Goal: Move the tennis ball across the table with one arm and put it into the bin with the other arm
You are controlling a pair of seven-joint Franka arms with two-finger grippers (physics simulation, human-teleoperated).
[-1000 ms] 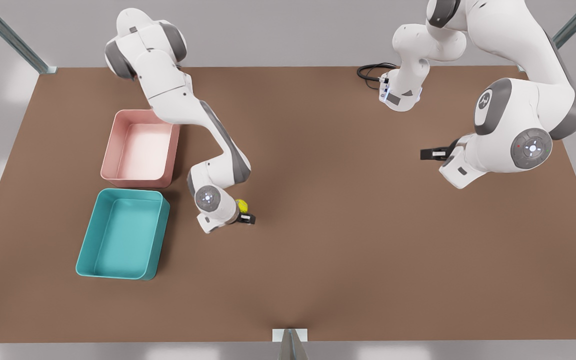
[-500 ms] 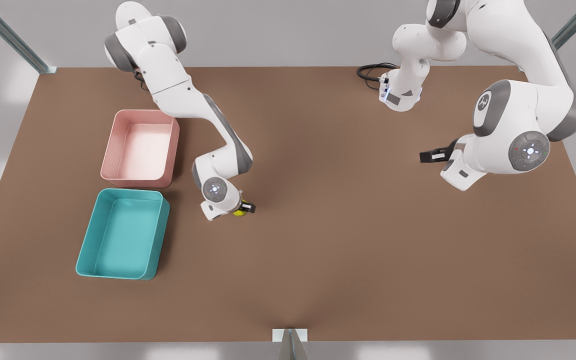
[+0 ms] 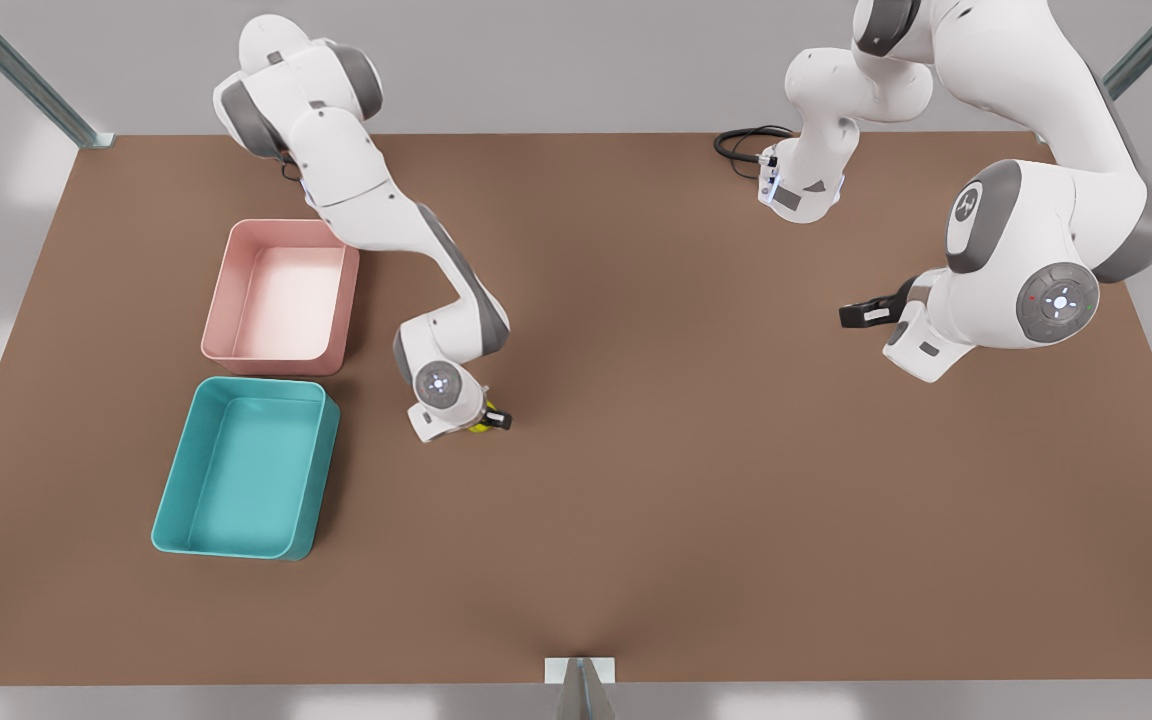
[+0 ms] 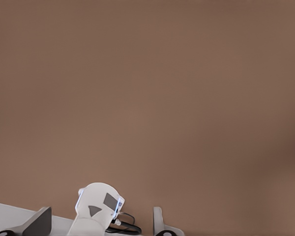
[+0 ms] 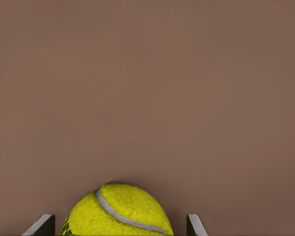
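- Where the coming move is concerned, one relation governs: the tennis ball (image 5: 119, 210) sits between the two fingertips (image 5: 40, 226) of the right gripper (image 3: 489, 420), centred in the gap, with the bench (image 3: 696, 480) directly beneath it.
- Right jaws: spread wider than the ball, a clear margin showing on each side in the right wrist view; nothing is held. Whether the ball rests on the bench or stands just clear of it cannot be told.
- Ball location: near the middle of the bench, toward the front view's left, just beside the bin (image 3: 246, 468) and apart from its wall.
- Left gripper (image 3: 861, 313): well apart at the front view's right, waiting above bare bench; fingertips (image 4: 39, 222) spread and empty.
- Nearer arm: the right, by a wide margin; a closing of its jaws appears to be what the grasp calls for.
- Ball: round, no long axis; fuzzy yellow-green felt with a pale curved seam; likely to give slightly under pressure.
- Bin: teal, smooth plastic, rounded corners, low walls. A pink tub (image 3: 281, 297) of like shape stands just behind it.
- Bench: flat, matte brown.
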